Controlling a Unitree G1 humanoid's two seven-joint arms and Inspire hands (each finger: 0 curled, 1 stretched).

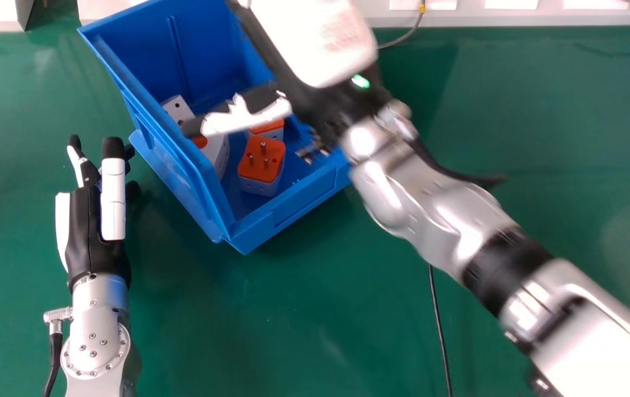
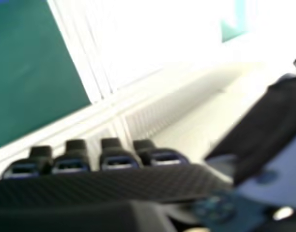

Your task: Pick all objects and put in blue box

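Blue box (image 1: 182, 165): sitting on the green tabletop (image 1: 303, 320), opening facing up, one corner pointing toward me; my right arm is crossing its near right side.
Pinned adapter (image 1: 261, 160): lying inside the box near its front corner, orange face up, three metal pins standing out of it, white sides showing below.
Second orange-faced adapter (image 1: 270, 128): lying in the box just behind the pinned one, partly covered from sight by my right thumb.
White adapter with orange patch (image 1: 218, 151): resting inside against the left wall, beside the pinned adapter.
White block with dark holes (image 1: 177, 108): lying farther back along that same wall, its lower part hidden.
Right robot hand (image 1: 337, 96): hanging above the box, released and gripping nothing; the thumb is stretching out over the adapters, and in the right hand view the fingertips are lining up with nothing between them and the thumb.
Left robot hand (image 1: 89, 231): hovering or resting just left of the box, I cannot tell which; released, fingers extending away from me, holding nothing.
Black cable (image 1: 439, 331): running along the tabletop, passing beneath my right arm.
White casings (image 1: 513, 14): lining the far edge, behind the box.
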